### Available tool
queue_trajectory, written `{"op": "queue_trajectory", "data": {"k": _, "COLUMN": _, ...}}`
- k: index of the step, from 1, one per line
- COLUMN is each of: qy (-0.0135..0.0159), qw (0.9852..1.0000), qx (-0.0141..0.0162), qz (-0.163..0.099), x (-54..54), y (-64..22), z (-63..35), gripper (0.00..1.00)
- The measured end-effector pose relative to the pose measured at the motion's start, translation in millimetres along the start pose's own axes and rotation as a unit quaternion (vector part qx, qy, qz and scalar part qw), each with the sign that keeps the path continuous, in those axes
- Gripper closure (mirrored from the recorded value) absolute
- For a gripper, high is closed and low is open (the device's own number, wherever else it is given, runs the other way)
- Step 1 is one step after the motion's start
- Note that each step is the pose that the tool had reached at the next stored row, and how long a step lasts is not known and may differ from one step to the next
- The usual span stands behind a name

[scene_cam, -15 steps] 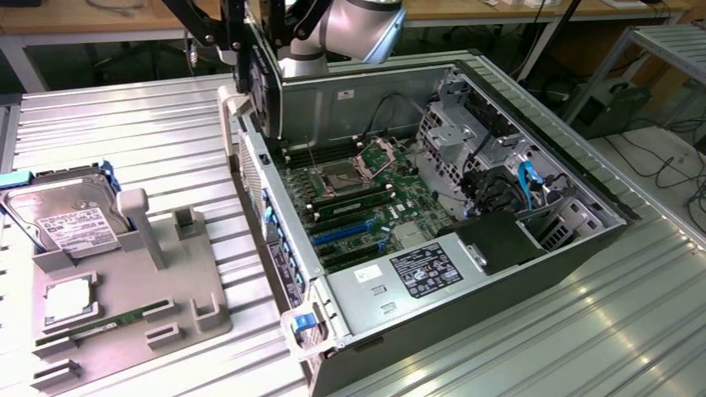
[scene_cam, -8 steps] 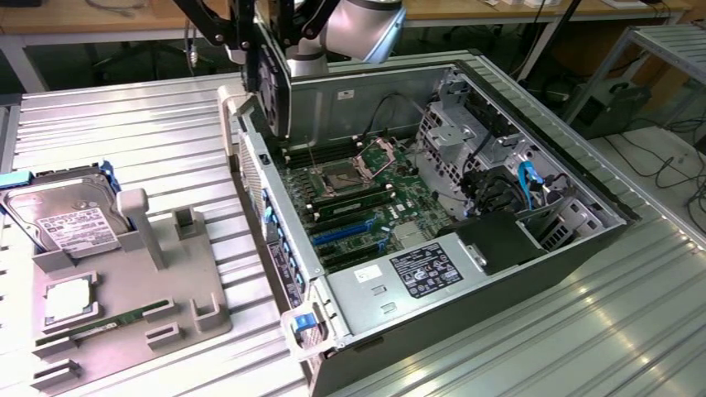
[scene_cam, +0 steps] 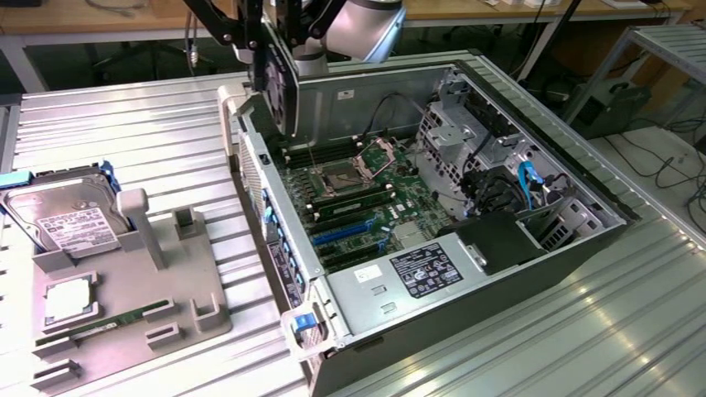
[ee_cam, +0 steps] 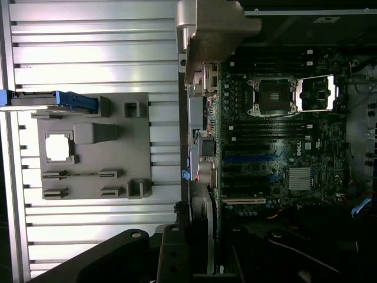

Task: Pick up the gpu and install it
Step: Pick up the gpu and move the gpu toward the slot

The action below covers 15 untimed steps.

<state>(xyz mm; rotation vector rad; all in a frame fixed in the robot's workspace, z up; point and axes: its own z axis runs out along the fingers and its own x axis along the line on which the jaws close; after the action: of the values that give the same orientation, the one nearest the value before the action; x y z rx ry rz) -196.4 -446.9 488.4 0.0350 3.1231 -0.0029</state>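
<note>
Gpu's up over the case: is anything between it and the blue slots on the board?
Nothing visible does. The gpu hangs over the case by its rear wall, and the blue slots on the motherboard lie bare, no cable across them.

**A:** what's behind that ribbed metal bench [scene_cam: 132, 132]?
**B:** wooden desk [scene_cam: 105, 21] along the top edge, grey metal frame [scene_cam: 662, 37] upper right, loose cables [scene_cam: 675, 169] on the floor [scene_cam: 634, 178] mid right, glare lower right.

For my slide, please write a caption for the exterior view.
Gripper holds the gpu above the open computer case; gray parts tray lies alongside.
</note>
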Motion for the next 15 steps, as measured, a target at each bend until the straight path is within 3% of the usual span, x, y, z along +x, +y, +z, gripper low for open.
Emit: {"op": "queue_trajectory", "data": {"k": 15, "qy": 0.0, "qw": 1.0, "qx": 0.0, "qz": 0.0, "x": -8.4, "y": 0.2, "z": 0.2, "gripper": 0.72}}
